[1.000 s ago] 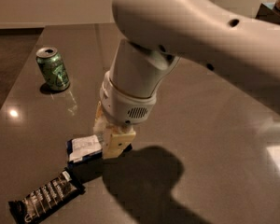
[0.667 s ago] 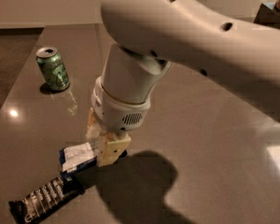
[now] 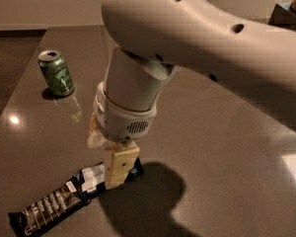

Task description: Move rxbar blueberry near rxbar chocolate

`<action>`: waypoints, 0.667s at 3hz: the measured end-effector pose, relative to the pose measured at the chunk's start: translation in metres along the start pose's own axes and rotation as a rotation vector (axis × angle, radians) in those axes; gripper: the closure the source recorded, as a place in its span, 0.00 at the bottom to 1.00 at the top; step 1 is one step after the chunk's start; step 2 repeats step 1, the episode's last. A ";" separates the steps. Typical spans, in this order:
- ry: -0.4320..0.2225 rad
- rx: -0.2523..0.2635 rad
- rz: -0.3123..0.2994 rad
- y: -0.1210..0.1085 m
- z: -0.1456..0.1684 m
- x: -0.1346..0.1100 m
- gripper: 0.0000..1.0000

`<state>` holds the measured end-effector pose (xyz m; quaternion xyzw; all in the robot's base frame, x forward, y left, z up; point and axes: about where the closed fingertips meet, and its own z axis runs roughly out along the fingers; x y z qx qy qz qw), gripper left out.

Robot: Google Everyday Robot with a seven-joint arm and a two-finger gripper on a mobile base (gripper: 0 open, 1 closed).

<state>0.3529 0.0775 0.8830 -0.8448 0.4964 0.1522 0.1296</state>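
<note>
The rxbar blueberry (image 3: 90, 177), dark blue with a white panel, lies low at the table's front left. Its left end touches or slightly overlaps the right end of the rxbar chocolate (image 3: 47, 209), a longer black bar with white lettering lying diagonally. My gripper (image 3: 107, 168) points down from the large white arm and is open over the blueberry bar. One cream finger (image 3: 119, 164) covers the bar's middle, and the bar's right end sticks out past it. The bar rests on the table.
A green soda can (image 3: 55, 72) stands upright at the back left of the dark grey table (image 3: 227, 147). The arm's shadow falls to the right of the bars. The table's left edge runs close to the chocolate bar.
My gripper has moved toward the front with the blueberry bar, bringing it against the chocolate bar's right end. The chocolate bar and the can have not moved.
</note>
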 end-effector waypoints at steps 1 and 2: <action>0.001 0.003 -0.002 0.000 -0.001 -0.001 0.00; 0.001 0.003 -0.002 0.000 -0.001 -0.001 0.00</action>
